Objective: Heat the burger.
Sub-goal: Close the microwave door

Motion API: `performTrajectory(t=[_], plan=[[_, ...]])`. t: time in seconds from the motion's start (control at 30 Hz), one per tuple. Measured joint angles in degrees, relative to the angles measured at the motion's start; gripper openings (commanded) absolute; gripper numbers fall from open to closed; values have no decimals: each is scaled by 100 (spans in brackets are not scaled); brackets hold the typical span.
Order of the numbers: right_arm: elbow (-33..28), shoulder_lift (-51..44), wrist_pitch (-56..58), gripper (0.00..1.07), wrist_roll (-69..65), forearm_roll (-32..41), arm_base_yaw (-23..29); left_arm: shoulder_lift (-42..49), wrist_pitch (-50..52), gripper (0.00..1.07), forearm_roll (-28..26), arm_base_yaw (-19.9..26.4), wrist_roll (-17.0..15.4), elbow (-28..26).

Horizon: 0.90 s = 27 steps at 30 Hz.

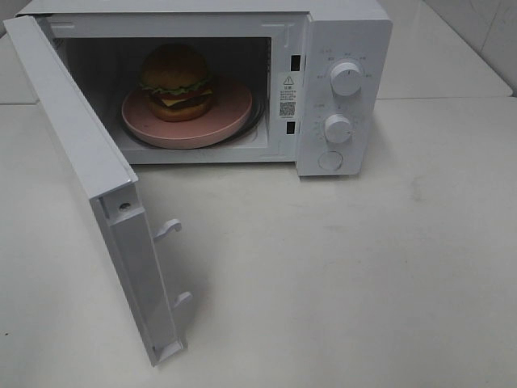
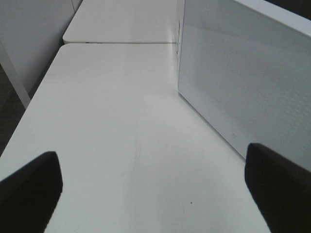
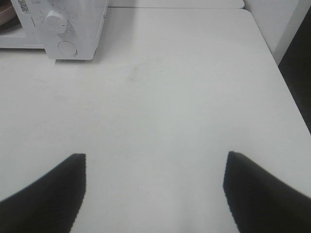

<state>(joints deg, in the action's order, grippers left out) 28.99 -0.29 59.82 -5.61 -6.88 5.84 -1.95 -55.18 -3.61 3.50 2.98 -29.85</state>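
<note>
Open door [image 1: 133, 259] walls the left; burger [image 1: 176, 81] occupies the microwave [image 1: 343, 48] cavity.

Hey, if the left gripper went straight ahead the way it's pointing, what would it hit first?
Probably the white table: the left gripper angles down toward it. The open microwave door stands close beside that line, and depth is unclear, so a finger might graze it.

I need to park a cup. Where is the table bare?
White tabletop is bare right of the open white microwave door, before the knob panel. Crowded: the cavity, filled by the round pink plate and golden-bun burger.
</note>
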Motion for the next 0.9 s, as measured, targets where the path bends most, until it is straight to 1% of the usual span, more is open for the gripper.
performTrajectory(t=[0.03, 0.07, 0.1, 0.13, 0.17, 0.2, 0.23, 0.27, 0.3, 0.33, 0.37, 0.4, 0.43, 0.47, 0.5, 0.53, 0.57, 0.67, 0.73, 0.77, 0.83, 0.87, 0.9], plan=[[0, 0, 0, 75, 0, 0, 0, -178, 178, 82, -11, 0, 0, 0], [0, 0, 0, 75, 0, 0, 0, -178, 178, 82, -11, 0, 0, 0], [0, 0, 0, 75, 0, 0, 0, -286, 281, 76, -17, 0, 0, 0], [0, 0, 0, 75, 0, 0, 0, -286, 281, 76, -17, 0, 0, 0], [0, 0, 0, 75, 0, 0, 0, -521, 476, 62, -23, 0, 0, 0], [0, 0, 0, 75, 0, 0, 0, -619, 550, 56, -6, 0, 0, 0], [0, 0, 0, 75, 0, 0, 0, -619, 550, 56, -6, 0, 0, 0], [0, 0, 0, 75, 0, 0, 0, -871, 722, 44, 92, 0, 0, 0], [0, 0, 0, 75, 0, 0, 0, -974, 791, 39, 132, 0, 0, 0], [0, 0, 0, 75, 0, 0, 0, -974, 791, 39, 132, 0, 0, 0], [0, 0, 0, 75, 0, 0, 0, -1238, 963, 26, 229, 0, 0, 0], [0, 0, 0, 75, 0, 0, 0, -1524, 1175, 20, 258, 0, 0, 0], [0, 0, 0, 75, 0, 0, 0, -1524, 1175, 20, 258, 0, 0, 0], [0, 0, 0, 75, 0, 0, 0, -1650, 1261, 7, 264, 0, 0, 0], [0, 0, 0, 75, 0, 0, 0, -1650, 1261, 7, 264, 0, 0, 0], [0, 0, 0, 75, 0, 0, 0, -1925, 1518, 0, 269, 0, 0, 11], [0, 0, 0, 75, 0, 0, 0, -2229, 1833, 0, 269, 0, 0, 69], [0, 0, 0, 75, 0, 0, 0, -2355, 1960, 0, 269, 0, 0, 92], [0, 0, 0, 75, 0, 0, 0, -2807, 2492, 0, 258, 0, 0, 201], [0, 0, 0, 75, 0, 0, 0, -2807, 2492, 0, 258, 0, 0, 201], [0, 0, 0, 75, 0, 0, 0, -3335, 3392, 0, 241, 0, 0, 418], [0, 0, 0, 75, 0, 0, 0, -3335, 3392, 0, 241, 0, 0, 418], [0, 0, 0, 75, 0, 0, 0, -3443, 3621, 0, 223, 0, 0, 487]])
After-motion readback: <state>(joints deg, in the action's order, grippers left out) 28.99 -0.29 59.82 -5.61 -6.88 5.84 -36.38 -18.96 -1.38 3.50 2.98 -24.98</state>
